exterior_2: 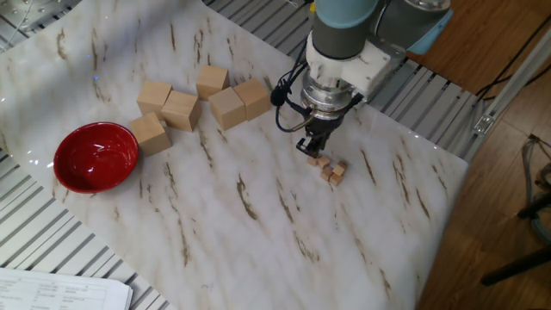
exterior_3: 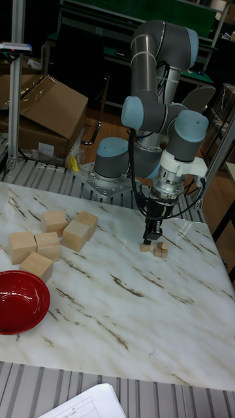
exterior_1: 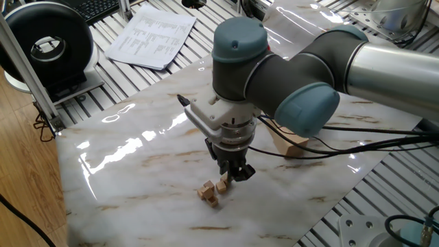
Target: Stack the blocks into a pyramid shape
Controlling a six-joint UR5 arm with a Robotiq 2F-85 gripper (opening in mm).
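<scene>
Several tiny tan blocks (exterior_1: 213,193) lie in a loose cluster on the marble table (exterior_1: 137,165), touching or nearly touching, none stacked on another. The other fixed view shows the blocks (exterior_2: 331,167) near the table's right side, and the tall view shows the blocks (exterior_3: 155,248) at mid-right. No pyramid shape shows. My gripper (exterior_1: 234,174) points straight down, its tips just above the table at the cluster's edge. Its fingers stand close together with no block seen between them. The gripper (exterior_2: 312,148) hides part of the cluster. In the tall view the gripper (exterior_3: 151,238) reads as one narrow dark bar.
Several large pale wooden blocks (exterior_2: 194,102) are grouped at the far left of the table, with a red bowl (exterior_2: 95,156) beside them. Black cables (exterior_1: 357,147) trail from the arm over the table's right side. Paper sheets (exterior_1: 152,36) lie off the table.
</scene>
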